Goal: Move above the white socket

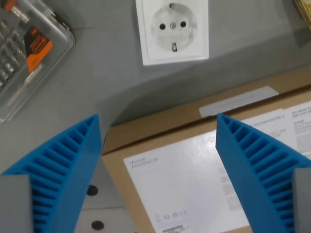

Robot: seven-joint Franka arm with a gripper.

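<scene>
In the wrist view, the gripper stood with its two blue ribbed fingers spread wide apart, one rising from seven o'clock and the other from five o'clock, and nothing was held between them. Under and between the fingers lay a cardboard box bearing a large white label with small print too fine to read; a strip of pale tape crossed its upper edge toward two o'clock. The white socket lay flat on the grey table at twelve o'clock, well apart from the fingertips and beyond the far edge of the box, its round recess showing two pin holes. At ten o'clock sat a clear plastic case of tool bits with an orange part inside, cut off by the frame's edge. Two dark holes showed in the surface near seven o'clock, just beside the box's edge on the wrist view's left.
</scene>
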